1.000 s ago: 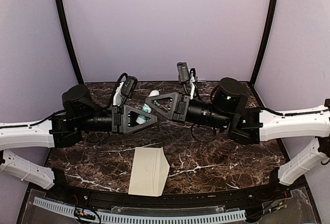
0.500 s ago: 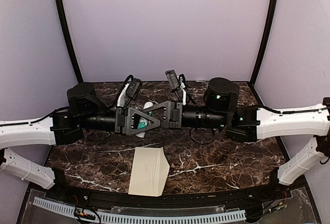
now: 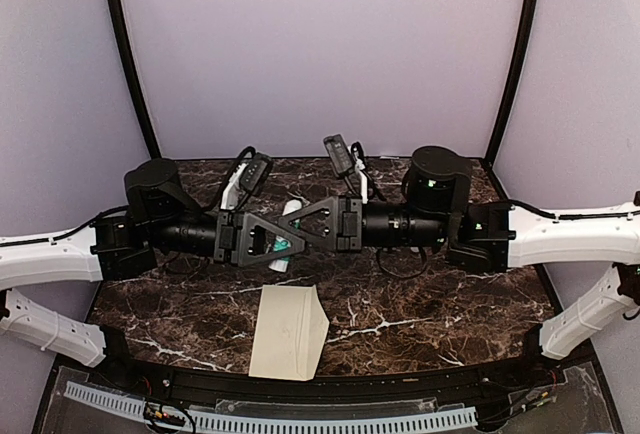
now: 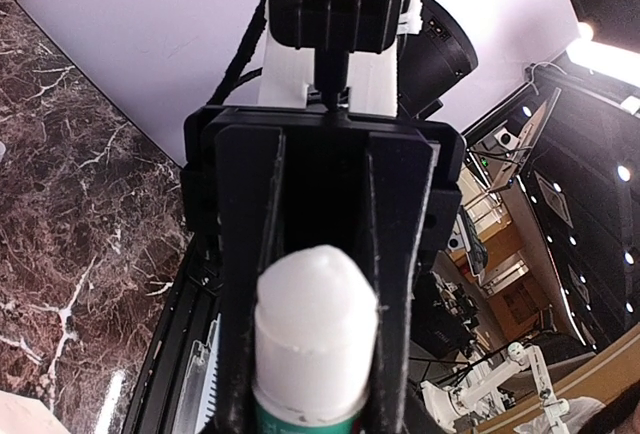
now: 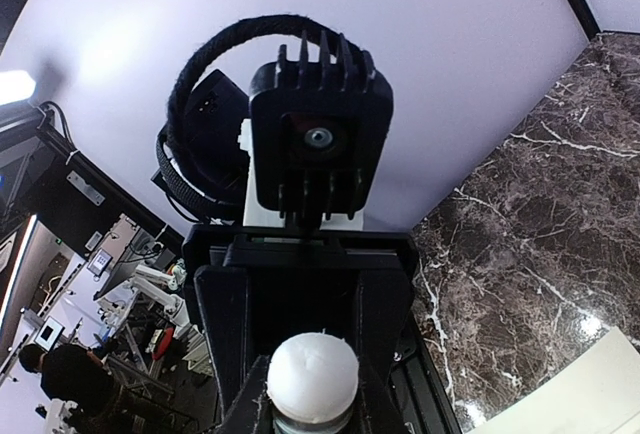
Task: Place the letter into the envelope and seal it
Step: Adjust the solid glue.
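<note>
Envelope lies below left end effector, right end effector; right grips glue stick, left closing around it.

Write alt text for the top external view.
Two robot arms meet above a dark marble table, the left gripper closing around one white-and-green glue stick held by the right gripper. A cream envelope lies flat nearer the bases, untouched.

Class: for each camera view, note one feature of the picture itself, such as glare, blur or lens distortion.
Top external: evenly lit and sharp, the envelope casting barely any shadow. Left wrist: lamps blow out at the right edge. Right wrist: the glue stick near the lens looks slightly soft.
</note>
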You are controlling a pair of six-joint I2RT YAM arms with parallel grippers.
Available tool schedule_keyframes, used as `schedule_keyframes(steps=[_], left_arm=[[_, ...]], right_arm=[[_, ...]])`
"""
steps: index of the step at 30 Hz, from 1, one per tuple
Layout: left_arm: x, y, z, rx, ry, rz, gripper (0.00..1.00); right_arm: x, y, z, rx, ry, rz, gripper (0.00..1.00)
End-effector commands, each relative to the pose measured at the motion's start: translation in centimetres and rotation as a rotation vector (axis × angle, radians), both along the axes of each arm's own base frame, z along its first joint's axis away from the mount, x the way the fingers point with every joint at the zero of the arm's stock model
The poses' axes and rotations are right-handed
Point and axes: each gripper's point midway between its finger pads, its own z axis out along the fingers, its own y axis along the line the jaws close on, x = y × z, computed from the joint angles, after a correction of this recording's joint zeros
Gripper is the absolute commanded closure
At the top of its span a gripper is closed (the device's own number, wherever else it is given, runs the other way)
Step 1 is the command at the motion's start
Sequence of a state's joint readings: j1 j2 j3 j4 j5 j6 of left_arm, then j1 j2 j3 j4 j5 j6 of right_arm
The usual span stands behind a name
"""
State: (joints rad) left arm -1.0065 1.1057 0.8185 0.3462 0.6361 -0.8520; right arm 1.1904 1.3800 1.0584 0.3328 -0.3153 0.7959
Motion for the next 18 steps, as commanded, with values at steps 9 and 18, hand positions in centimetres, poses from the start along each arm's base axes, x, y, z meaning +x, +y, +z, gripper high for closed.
schedule_keyframes(steps=[9, 18], left_arm=[[-0.9, -0.6, 0.1, 0.001, 0.013, -0.075, 0.72], [-0.9, -1.0, 0.1, 0.001, 0.015, -0.091, 0.63]], right_arm=[[-0.4, 0.5, 1.6, 0.035, -0.007, 0.032, 0.94], [-0.3, 1.1, 1.3, 0.026, 0.004, 0.043, 0.95]])
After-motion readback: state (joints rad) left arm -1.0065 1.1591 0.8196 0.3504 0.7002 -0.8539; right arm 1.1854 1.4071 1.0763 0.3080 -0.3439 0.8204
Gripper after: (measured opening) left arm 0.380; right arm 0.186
